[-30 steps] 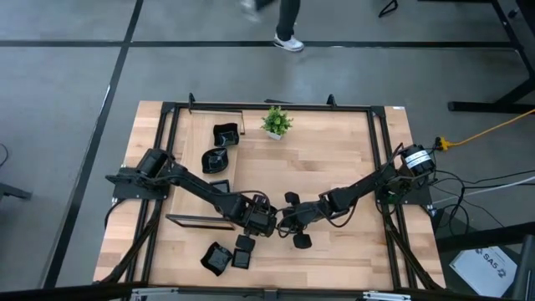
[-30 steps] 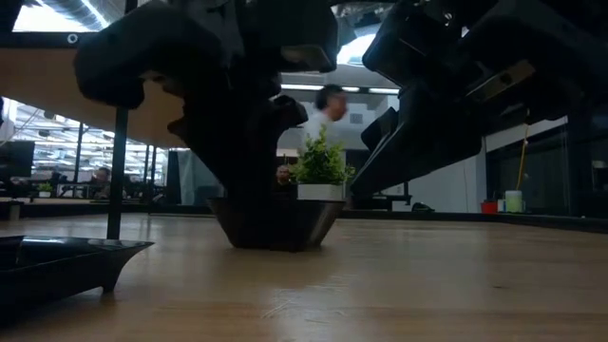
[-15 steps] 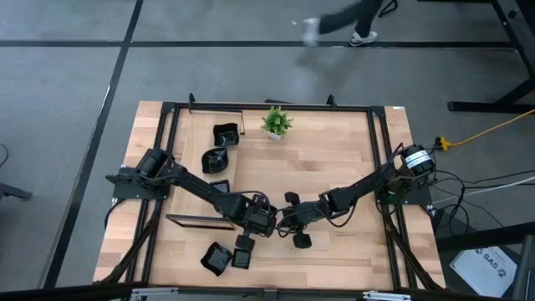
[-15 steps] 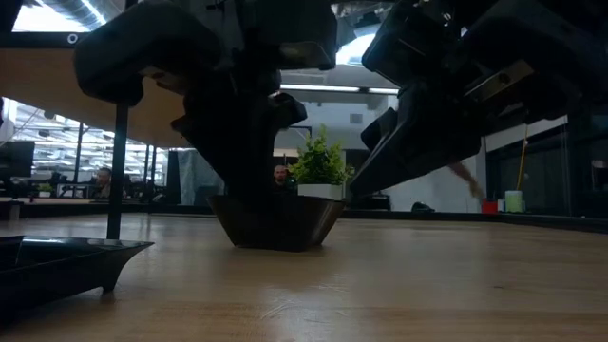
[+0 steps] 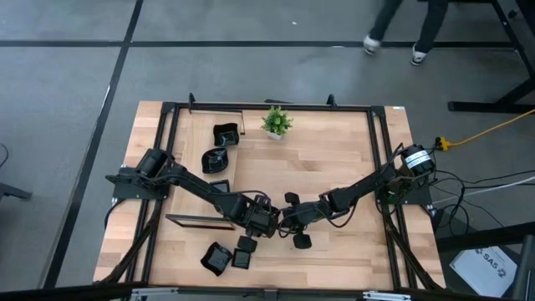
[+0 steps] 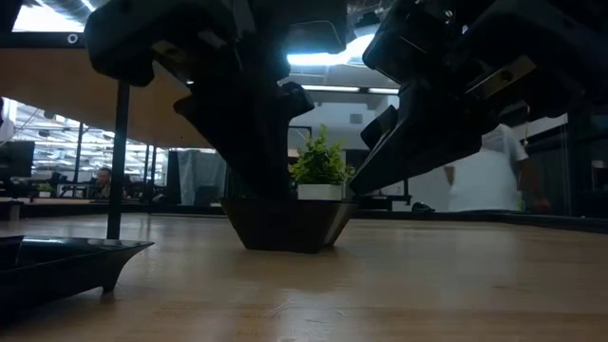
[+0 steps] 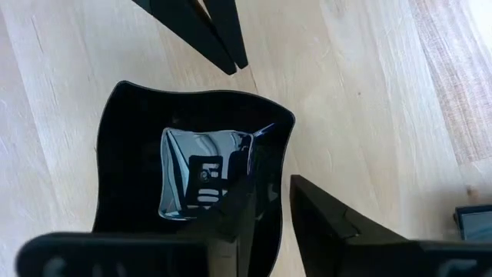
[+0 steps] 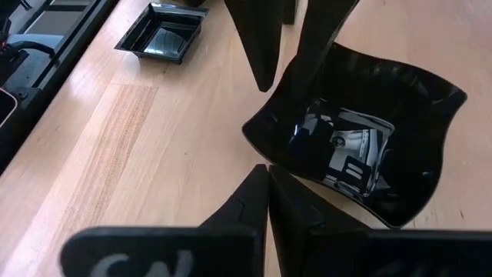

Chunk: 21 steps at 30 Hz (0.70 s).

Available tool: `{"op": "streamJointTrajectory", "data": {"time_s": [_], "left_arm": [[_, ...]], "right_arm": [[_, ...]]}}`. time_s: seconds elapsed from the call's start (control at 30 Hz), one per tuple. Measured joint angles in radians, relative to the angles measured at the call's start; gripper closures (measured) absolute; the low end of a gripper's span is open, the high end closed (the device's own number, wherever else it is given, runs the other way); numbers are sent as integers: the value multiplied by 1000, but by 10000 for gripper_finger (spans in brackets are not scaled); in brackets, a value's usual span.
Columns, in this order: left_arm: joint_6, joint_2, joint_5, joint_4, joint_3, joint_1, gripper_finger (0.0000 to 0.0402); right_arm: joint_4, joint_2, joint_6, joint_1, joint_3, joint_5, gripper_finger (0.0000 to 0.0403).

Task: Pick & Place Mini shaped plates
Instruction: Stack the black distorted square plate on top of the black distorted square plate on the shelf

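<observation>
Down near the middle of the high view, a bit below the center, our two arms meet over one small black dish (image 5: 276, 219). Our left gripper (image 7: 265, 196) has just changed. A moment ago its fingers were squeezing shut, and now they are spread a little. One finger sits inside the dish and the other finger is outside, so the dish wall is between them. We cannot tell for sure if the fingers press the wall or only stand around it. We think the grip was let loose, so the dish may need to be grabbed again before it can be moved.

From the table-level view, the dish (image 6: 288, 223) sits flat on the wooden table (image 6: 427, 285). It has slid a tiny bit toward the right of the frame compared with a second ago. It is not lifted yet.

Our right gripper (image 8: 267, 188) has its fingers pressed together, with nothing between them. Its tip is just beside the dish rim, on the outside. From its own camera, the wavy dish (image 8: 361, 154) fills the right half of the picture, and the left gripper's two fingers (image 8: 257, 38) come down at the top, one on each side of the far wall.

More black dishes lie around. Two are at the upper left of the table (image 5: 224, 134), and some are at the lower left (image 5: 219, 257). A little green plant (image 5: 276, 121) stands at the top middle. A person (image 5: 401, 29) walks by on the floor at the top right.
</observation>
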<state>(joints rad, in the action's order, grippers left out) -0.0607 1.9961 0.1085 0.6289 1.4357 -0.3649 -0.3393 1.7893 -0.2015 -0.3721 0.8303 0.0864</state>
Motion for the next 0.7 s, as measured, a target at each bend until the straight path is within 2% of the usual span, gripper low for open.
{"op": "streamJointTrajectory", "data": {"time_s": [0.23, 0.7], "left_arm": [[-4, 0, 0, 0, 0, 0, 320], [-4, 18, -15, -9, 1, 0, 357]], "right_arm": [[0, 0, 0, 0, 0, 0, 389], [0, 0, 2, 0, 0, 0, 389]]}}
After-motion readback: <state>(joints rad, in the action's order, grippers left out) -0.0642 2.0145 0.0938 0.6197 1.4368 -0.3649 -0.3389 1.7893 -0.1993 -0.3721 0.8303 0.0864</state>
